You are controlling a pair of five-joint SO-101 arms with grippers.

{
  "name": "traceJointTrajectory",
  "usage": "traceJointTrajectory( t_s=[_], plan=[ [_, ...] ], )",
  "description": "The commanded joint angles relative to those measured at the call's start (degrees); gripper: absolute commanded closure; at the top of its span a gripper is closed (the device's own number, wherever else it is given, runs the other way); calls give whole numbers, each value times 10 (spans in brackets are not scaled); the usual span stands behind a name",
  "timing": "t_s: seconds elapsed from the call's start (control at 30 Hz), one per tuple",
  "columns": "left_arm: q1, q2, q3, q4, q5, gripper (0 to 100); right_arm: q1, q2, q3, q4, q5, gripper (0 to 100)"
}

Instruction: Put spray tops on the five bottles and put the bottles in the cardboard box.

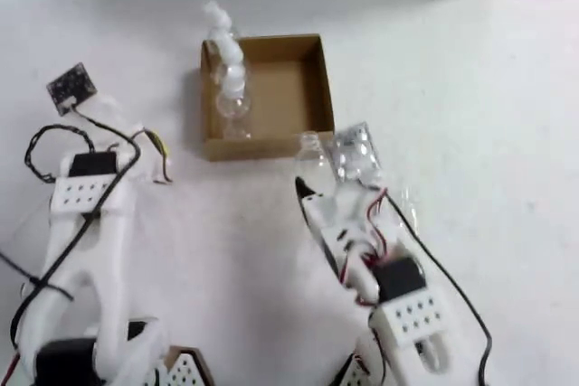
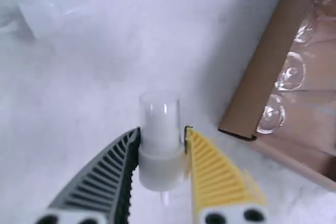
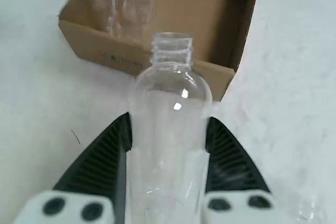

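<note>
L gripper (image 2: 161, 131) pinches white plastic spray top (image 2: 159, 113) | R gripper (image 3: 168, 123) pinches clear plastic bottle (image 3: 168, 90) | risk: bottle tilts, top cross-threads

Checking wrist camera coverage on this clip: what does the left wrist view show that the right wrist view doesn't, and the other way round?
Left wrist view: the left gripper shut on a spray top, between one black finger and one yellow. Right wrist view: the right gripper shut on an uncapped clear bottle, between two black fingers. Both: the cardboard box on the white table, with a boxed bottle of clear plastic inside.
</note>
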Motion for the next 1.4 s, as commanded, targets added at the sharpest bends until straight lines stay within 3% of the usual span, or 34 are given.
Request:
traceJointTrajectory(
  t_s=[0.0, 0.27, 0.43, 0.73, 0.87, 1.07, 1.23, 1.37],
  plan=[
    [2, -101, -23, -11, 0, 978, -8, -148, 54, -41, 1, 984],
    [98, -260, -25, -110, 0, 977, -15, -303, 120, -41, 1, 984],
    [160, -339, -25, -211, -4, 977, -78, -376, 163, -43, 1, 984],
    [190, -403, -20, -384, -5, 977, -124, -371, 235, -184, 1, 984],
    [196, -409, -24, -394, -26, 977, -139, -371, 235, -184, -5, 984],
    [242, -408, -19, -416, -166, 978, -142, -371, 235, -184, -47, 984],
    [305, -408, -25, -418, -168, 978, -142, -371, 235, -184, -47, 984],
    [313, -407, -25, -418, -165, 978, -142, -371, 235, -184, -47, 984]
  ],
)
